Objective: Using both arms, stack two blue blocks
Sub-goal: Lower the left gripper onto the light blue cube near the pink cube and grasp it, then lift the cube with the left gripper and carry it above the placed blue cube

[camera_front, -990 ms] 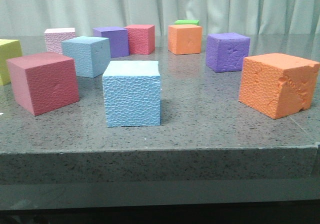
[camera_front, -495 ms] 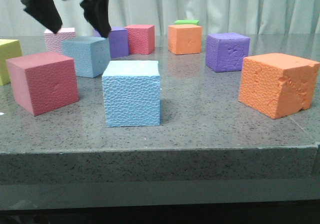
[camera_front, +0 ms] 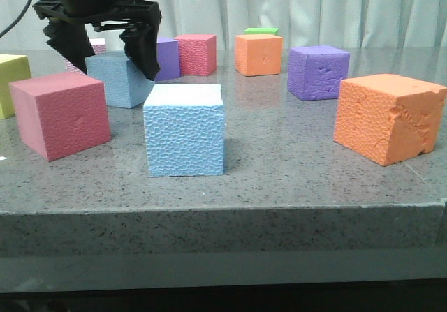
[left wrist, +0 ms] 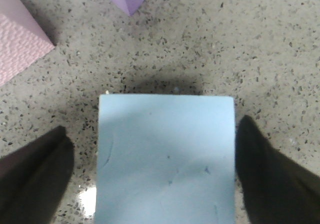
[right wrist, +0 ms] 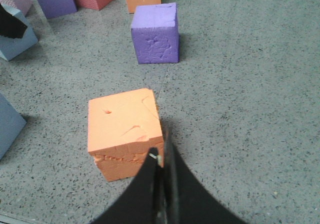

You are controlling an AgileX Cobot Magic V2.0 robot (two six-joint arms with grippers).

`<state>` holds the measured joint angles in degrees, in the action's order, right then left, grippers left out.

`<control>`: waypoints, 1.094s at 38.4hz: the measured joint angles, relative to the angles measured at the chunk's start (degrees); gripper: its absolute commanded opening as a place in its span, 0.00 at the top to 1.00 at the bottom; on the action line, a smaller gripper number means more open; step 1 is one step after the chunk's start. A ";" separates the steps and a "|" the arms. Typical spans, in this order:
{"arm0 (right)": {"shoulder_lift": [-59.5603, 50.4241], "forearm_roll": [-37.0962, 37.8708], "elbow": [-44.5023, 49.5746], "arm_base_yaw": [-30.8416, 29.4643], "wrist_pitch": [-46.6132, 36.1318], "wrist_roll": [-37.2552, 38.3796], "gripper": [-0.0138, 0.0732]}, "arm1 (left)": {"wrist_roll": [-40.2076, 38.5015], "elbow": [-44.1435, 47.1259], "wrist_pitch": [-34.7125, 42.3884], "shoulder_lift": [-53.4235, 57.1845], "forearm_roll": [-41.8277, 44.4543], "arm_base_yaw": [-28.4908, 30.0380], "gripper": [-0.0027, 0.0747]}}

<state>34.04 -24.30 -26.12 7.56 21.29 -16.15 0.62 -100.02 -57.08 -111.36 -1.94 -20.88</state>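
The pebbled blue block (camera_front: pixel 184 130) stands near the table's front, left of centre. The smoother blue block (camera_front: pixel 117 80) stands behind it to the left. My left gripper (camera_front: pixel 108 52) is open and lowered over the smoother block, one finger on each side. In the left wrist view that block (left wrist: pixel 165 159) lies between the fingers (left wrist: pixel 37 174), with a small gap on the left side only. My right gripper (right wrist: pixel 160 154) is shut and empty, above the table beside a big orange cube (right wrist: pixel 122 134). It is out of the front view.
A dark pink cube (camera_front: pixel 59 116) stands at front left, the big orange cube (camera_front: pixel 387 116) at front right. Purple (camera_front: pixel 318 71), orange (camera_front: pixel 258 54), red (camera_front: pixel 195 54), purple (camera_front: pixel 166 57), pale pink, yellow (camera_front: pixel 10 82) and green (camera_front: pixel 260 31) blocks stand behind. The table edge (camera_front: pixel 223 211) runs along the front.
My left gripper has come down from the top of the front view and now straddles the smoother blue block. The blocks have not moved.
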 measured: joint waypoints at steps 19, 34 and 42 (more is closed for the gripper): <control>0.00 0.00 0.00 0.00 0.00 0.00 0.92 | 0.00 -11.28 -9.98 -0.09 -0.24 -0.11 0.82; 0.00 0.00 0.00 0.00 0.00 0.00 0.92 | 0.00 -17.98 -14.83 1.18 -2.83 -0.20 0.82; 0.00 0.00 0.00 0.00 0.00 0.00 0.92 | 0.00 -12.70 -14.83 7.55 -4.72 -0.20 0.82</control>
<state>34.04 -24.30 -26.12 7.56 21.29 -16.15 0.62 -112.72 -71.91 -103.81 -6.66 -21.08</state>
